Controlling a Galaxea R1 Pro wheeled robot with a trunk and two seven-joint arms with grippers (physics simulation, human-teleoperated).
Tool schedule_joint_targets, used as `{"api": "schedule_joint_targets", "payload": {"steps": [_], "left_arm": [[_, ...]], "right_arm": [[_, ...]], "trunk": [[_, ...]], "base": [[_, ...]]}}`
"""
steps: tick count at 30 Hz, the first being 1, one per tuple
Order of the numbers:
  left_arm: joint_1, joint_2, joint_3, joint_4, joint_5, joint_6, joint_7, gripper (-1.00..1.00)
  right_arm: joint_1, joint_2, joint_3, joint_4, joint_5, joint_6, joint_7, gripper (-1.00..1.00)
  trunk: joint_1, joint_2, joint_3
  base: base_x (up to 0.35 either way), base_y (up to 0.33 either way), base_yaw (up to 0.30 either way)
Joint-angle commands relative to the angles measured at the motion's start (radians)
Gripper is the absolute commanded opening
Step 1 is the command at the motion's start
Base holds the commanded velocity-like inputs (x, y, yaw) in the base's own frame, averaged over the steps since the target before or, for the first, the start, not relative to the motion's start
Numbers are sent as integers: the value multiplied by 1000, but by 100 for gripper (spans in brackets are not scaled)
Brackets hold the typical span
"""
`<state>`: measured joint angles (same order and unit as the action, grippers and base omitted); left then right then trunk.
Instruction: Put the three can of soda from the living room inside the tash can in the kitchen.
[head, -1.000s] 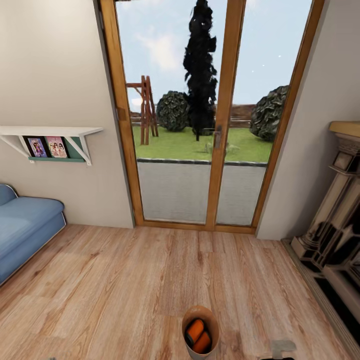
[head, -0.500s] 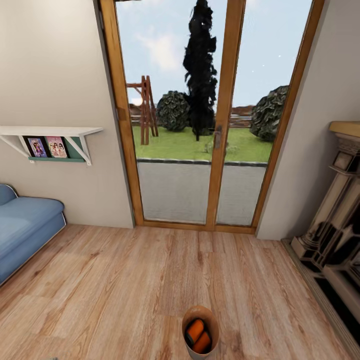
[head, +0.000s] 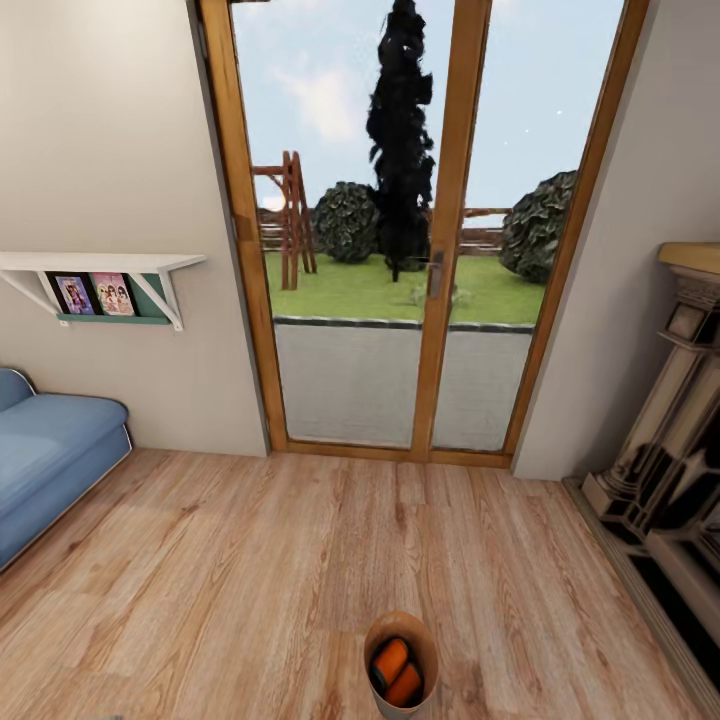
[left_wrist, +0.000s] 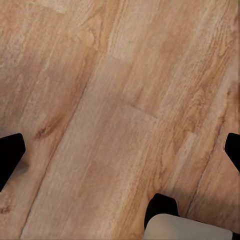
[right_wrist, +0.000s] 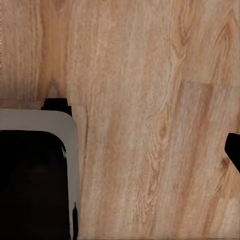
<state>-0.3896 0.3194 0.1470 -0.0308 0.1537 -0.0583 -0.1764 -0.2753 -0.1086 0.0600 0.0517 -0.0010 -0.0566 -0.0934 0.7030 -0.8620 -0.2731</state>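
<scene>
The trash can, a small round bucket with an orange-brown inside, stands on the brown plank floor at the bottom centre of the head view. Two orange soda cans lie in it side by side. The dark blue can is out of view. My left gripper hangs open over bare planks, its black fingertips at the picture's two edges. My right gripper is also open above the floor, with one fingertip showing.
Wood-framed glass doors face me across the floor. A blue sofa sits at the left under a white wall shelf. The fireplace surround is at the right. My base's grey-edged corner shows by the right gripper.
A grey part of my right arm at the bottom right edge of the head view has dropped out of sight. The bucket and cans have not moved.
</scene>
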Motion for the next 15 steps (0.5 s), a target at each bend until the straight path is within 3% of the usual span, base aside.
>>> {"api": "schedule_joint_targets", "payload": {"steps": [1,5,10,15], "left_arm": [[0,-3,0,0,0,0,0,100],[0,-14,0,0,1,0,0,100],[0,-82,0,0,1,1,-1,100],[0,-113,0,-1,1,1,-1,100]], "right_arm": [[4,4,0,0,-1,0,1,100],[8,16,0,0,-3,0,1,100],[10,22,0,0,-4,-1,1,100],[10,22,0,1,-5,-2,1,100]], "trunk": [[0,0,0],[0,0,0],[0,0,0],[0,0,0]], "base": [[0,0,0],[0,0,0],[0,0,0],[0,0,0]]}}
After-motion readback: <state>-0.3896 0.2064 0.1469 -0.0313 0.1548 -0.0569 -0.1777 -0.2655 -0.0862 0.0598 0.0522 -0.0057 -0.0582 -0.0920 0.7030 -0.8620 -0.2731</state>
